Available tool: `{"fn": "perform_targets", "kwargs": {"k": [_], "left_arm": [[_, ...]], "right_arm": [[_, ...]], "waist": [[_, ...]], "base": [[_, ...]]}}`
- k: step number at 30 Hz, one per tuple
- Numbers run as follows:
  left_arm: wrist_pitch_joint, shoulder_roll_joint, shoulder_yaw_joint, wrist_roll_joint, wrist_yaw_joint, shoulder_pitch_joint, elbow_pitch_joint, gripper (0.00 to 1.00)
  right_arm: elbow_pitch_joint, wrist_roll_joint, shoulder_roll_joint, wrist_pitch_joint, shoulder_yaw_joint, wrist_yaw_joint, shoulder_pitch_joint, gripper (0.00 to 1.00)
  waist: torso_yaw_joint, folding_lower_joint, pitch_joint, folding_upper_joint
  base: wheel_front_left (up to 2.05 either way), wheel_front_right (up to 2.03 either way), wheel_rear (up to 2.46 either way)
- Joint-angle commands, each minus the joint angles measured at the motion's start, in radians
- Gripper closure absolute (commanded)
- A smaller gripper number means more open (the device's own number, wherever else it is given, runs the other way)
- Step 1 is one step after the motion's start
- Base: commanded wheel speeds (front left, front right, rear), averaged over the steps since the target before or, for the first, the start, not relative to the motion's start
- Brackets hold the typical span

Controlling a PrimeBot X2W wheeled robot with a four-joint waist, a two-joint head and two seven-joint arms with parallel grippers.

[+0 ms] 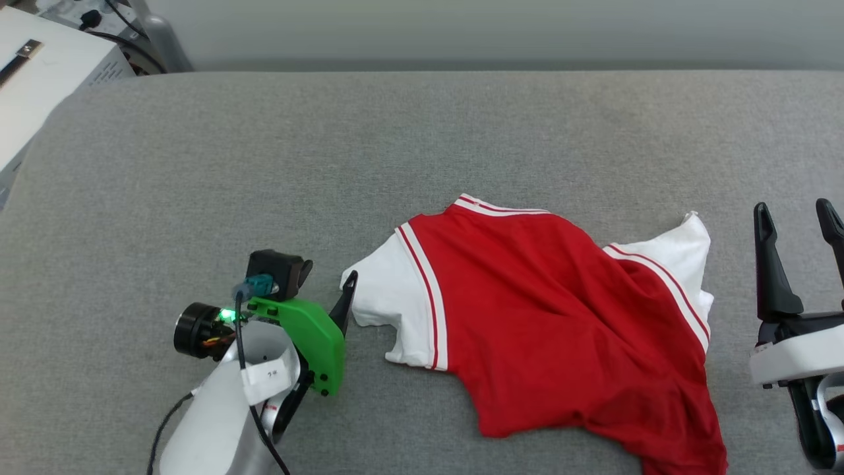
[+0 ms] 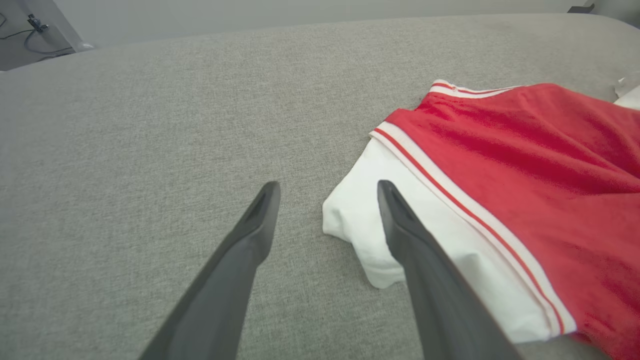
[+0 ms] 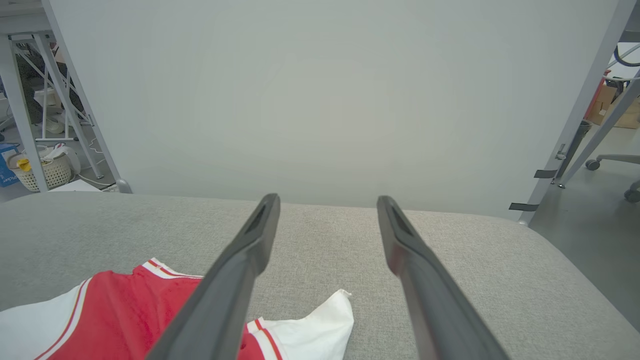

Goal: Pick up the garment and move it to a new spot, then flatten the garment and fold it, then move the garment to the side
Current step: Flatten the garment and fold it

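Nearest the robot, at the lower left of the head view, the left hand (image 1: pixel 347 287) sits low over the grey fabric-covered table (image 1: pixel 198 198), with a green bracket (image 1: pixel 310 336) on its wrist. Its two dark fingers are spread wide and hold nothing. In the left wrist view one finger is over bare table and the other crosses in front of the left-side sleeve (image 1: pixel 389 297); whether it touches the cloth cannot be told.

At the lower right, the right hand (image 1: pixel 793 208) points away from the robot. Its fingers are also spread wide and empty, just beside the right-side sleeve (image 1: pixel 672 254) but apart from it.

Between the two hands lies the garment (image 1: pixel 547 310), on the near right part of the table. It is rumpled rather than flat. The red body shows a plain face with long creases running toward the hem, which passes out of the bottom edge of the head view. Both short sleeves are white, each joined to the red by red-and-white striped trim. The left-side sleeve is spread out, while the right-side sleeve is bunched to a point. The striped collar (image 1: pixel 501 206) is at the garment's far edge.

Beyond the collar, bare table runs to a rounded far edge. Behind it stands a pale wall (image 3: pixel 320 100). At the far left is a white box (image 1: pixel 39 72) with dark cables. The right wrist view shows a pale basket (image 3: pixel 42 172) on the floor to one side of the wall and a wheeled chair base (image 3: pixel 615 165) to the other.
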Motion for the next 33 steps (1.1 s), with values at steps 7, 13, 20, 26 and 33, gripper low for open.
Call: {"fn": "perform_targets", "kwargs": {"k": [7, 13, 20, 26, 33], "left_arm": [[0.241, 0.101, -0.094, 0.013, -0.003, -0.101, 0.041, 0.00], [0.317, 0.128, -0.145, 0.049, -0.002, -0.141, 0.099, 0.00], [0.350, 0.166, -0.229, -0.003, -0.001, -0.128, 0.104, 1.00], [0.223, 0.201, -0.186, 0.015, 0.048, -0.141, 0.091, 1.00], [0.166, 0.296, -0.120, 0.018, 0.064, -0.201, 0.102, 1.00]], "right_arm": [[0.021, -0.068, 0.067, -0.108, -0.010, -0.001, -0.020, 0.00], [0.050, -0.085, 0.091, -0.146, 0.003, -0.001, -0.027, 0.00], [0.075, -0.093, 0.094, -0.161, -0.001, -0.001, -0.029, 0.00], [0.090, -0.102, 0.094, -0.149, -0.001, -0.001, -0.017, 0.00], [0.122, -0.111, 0.095, -0.119, 0.001, -0.001, -0.017, 0.00]], "waist": [[-0.079, 0.0000, 0.102, 0.0105], [-0.098, 0.0000, 0.127, 0.0105], [-0.099, 0.0000, 0.110, 0.0105], [-0.074, 0.0000, 0.071, 0.0105], [-0.059, 0.0000, 0.039, 0.0105]], "base": [[0.00, 0.00, 0.00], [0.00, 0.00, 0.00], [0.00, 0.00, 0.00], [0.00, 0.00, 0.00], [0.00, 0.00, 0.00]]}}
